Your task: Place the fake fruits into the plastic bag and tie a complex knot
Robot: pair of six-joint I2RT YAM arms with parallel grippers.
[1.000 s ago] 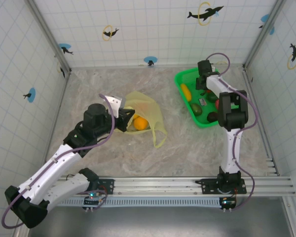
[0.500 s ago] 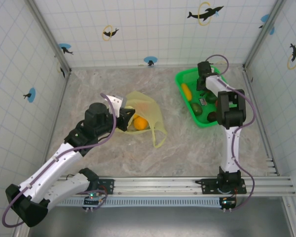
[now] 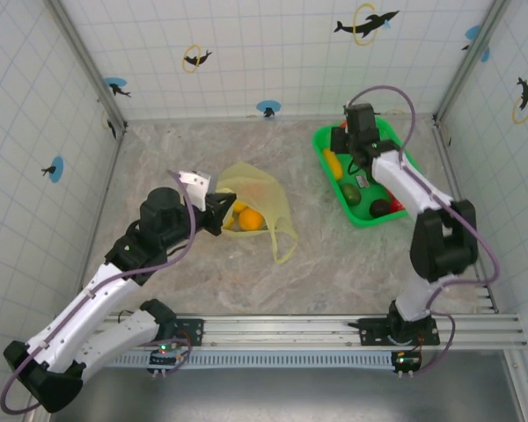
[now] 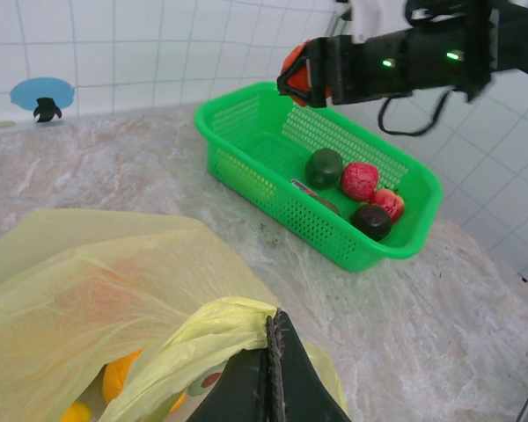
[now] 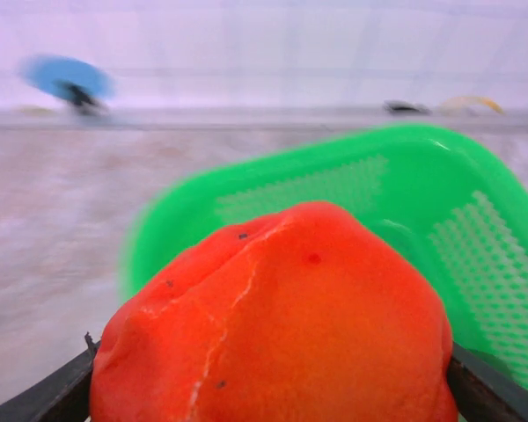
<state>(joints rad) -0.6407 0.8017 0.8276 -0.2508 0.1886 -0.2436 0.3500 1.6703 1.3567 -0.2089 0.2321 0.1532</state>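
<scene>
**Top external view:** the left claw (image 3: 213, 211), clamped shut on the rim of the plastic bag (image 3: 266, 200), holds the bag's mouth open at centre frame, with an orange fruit (image 3: 252, 219) inside. The right claw (image 3: 341, 138) hangs over the upper-left corner of the green tray (image 3: 361, 221), right of centre. The bag lies well apart to its lower left, so the carry likely runs leftward across the bare surface (image 3: 334, 255).

**Left wrist view:** the pinched yellow rim sits at bottom centre. At upper right, the right claw grips a red-orange fruit (image 4: 297, 75) above the tray, where a dark green fruit (image 4: 323, 167), two red fruits (image 4: 361, 180) and a blackish fruit (image 4: 370, 220) wait.

**Right wrist view:** the red-orange fruit is wedged between both fingers, with the tray behind.
</scene>
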